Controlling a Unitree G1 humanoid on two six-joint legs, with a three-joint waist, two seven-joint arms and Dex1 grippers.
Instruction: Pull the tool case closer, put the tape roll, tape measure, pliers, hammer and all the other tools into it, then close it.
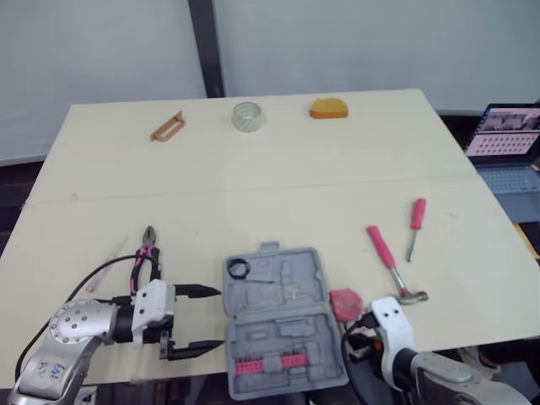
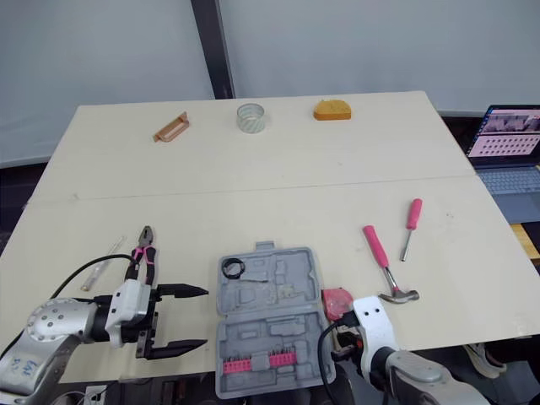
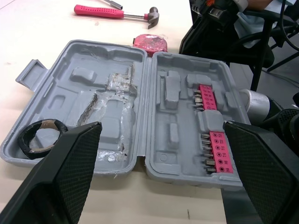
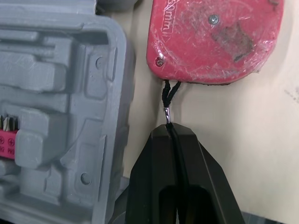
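The grey tool case (image 1: pixel 283 333) lies open near the table's front edge, with a black tape roll (image 1: pixel 239 268) in its far-left corner and pink bit strips (image 3: pixel 205 100) in the near half. My left gripper (image 1: pixel 198 319) is open just left of the case, pointing at it. Behind that gripper lie the pliers (image 1: pixel 148 251). The red tape measure (image 4: pixel 215 42) rests against the case's right side. My right gripper (image 4: pixel 170 129) is shut on its black strap (image 4: pixel 169 95). The pink-handled hammer (image 1: pixel 390 263) and a screwdriver (image 1: pixel 415 224) lie further right.
A clear tape roll (image 1: pixel 247 116), an orange block (image 1: pixel 328 108) and a brown handle-shaped tool (image 1: pixel 167 126) sit along the far edge. A thin pale tool (image 1: pixel 105 266) lies left of the pliers. A laptop (image 1: pixel 506 143) stands beyond the table's right side.
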